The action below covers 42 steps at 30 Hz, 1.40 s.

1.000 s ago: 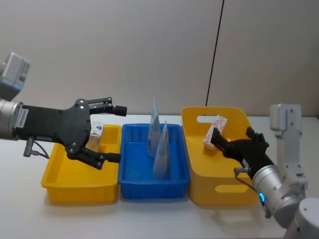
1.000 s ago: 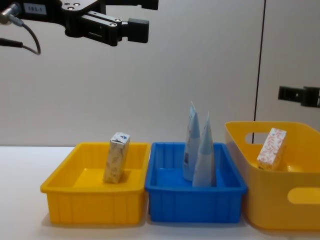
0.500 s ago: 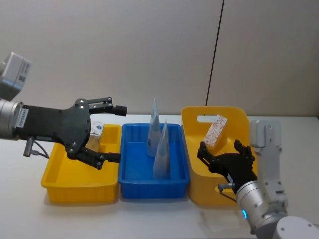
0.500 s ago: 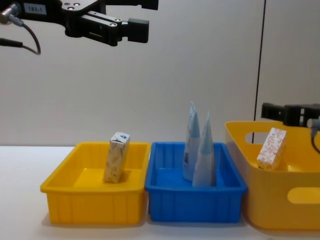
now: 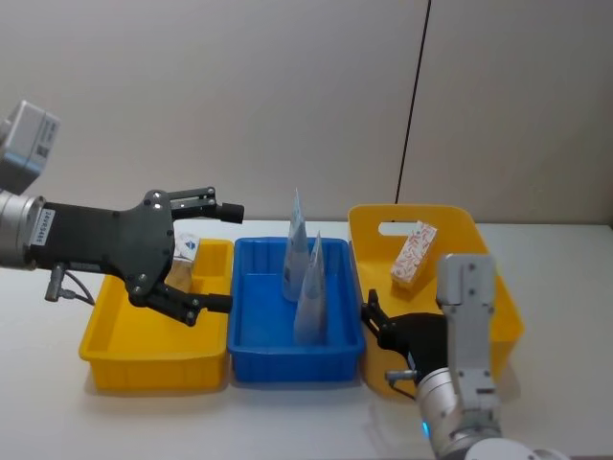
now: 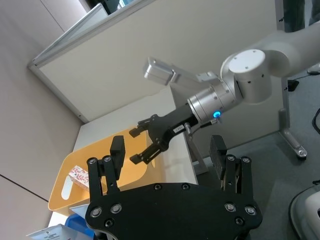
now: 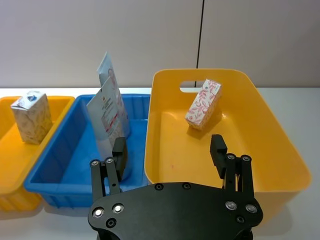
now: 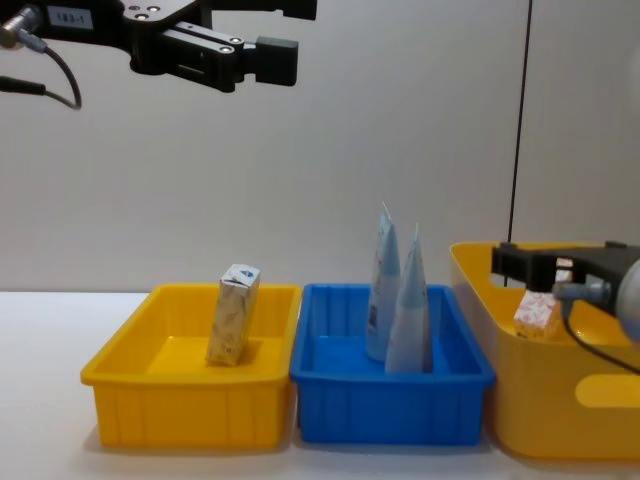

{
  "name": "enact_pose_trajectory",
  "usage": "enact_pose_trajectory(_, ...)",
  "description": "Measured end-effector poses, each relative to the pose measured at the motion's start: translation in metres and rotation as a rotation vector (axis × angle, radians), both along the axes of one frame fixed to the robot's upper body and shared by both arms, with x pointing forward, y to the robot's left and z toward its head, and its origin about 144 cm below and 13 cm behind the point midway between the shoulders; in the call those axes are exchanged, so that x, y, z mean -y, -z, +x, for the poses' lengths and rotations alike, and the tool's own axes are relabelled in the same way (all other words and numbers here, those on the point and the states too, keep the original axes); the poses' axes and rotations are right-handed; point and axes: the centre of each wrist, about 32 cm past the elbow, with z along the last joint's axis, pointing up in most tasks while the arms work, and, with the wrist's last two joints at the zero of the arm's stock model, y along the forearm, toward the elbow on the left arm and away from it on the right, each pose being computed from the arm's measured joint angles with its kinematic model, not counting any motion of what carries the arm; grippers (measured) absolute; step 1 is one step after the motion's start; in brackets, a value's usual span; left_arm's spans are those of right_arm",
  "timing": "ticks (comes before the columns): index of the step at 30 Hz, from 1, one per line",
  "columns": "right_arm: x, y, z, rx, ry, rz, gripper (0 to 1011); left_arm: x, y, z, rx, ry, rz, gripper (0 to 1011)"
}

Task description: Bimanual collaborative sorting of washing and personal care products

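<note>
Black left end effector [image 5: 224, 257], silver arms [image 5: 13, 230], blue light [image 5: 422, 425]

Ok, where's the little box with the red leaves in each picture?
Head view: the red-leaf carton leans at the far end of the big yellow bin, on the right.
Chest view: far right, inside the bin, partly behind the right pincer.
Left wrist view: in the bin, beside its handle hole.
Right wrist view: leaning near the bin's far wall.
Shared landmark: the big yellow bin.

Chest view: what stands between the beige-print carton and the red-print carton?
The blue bin, holding a rear tube and a front tube, both upright; the chest view shows it.
</note>
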Motion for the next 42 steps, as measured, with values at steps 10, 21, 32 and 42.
enact_pose_trajectory(10, -0.024, 0.009, 0.002, 0.001, 0.046, -0.016, 1004, 0.000, 0.000, 0.000, 0.000, 0.000, 0.000, 1001)
enact_pose_trajectory(21, -0.048, 0.014, 0.008, 0.012, 0.079, -0.025, 1004, 0.000, 0.000, 0.000, 0.000, 0.000, 0.000, 1001)
enact_pose_trajectory(32, -0.055, 0.013, 0.015, 0.019, 0.068, -0.029, 1004, 0.000, 0.000, 0.000, 0.000, 0.000, 0.000, 1001)
enact_pose_trajectory(42, -0.047, 0.015, 0.025, 0.037, 0.018, -0.062, 1004, 0.000, 0.000, 0.000, 0.000, 0.000, 0.000, 1001)
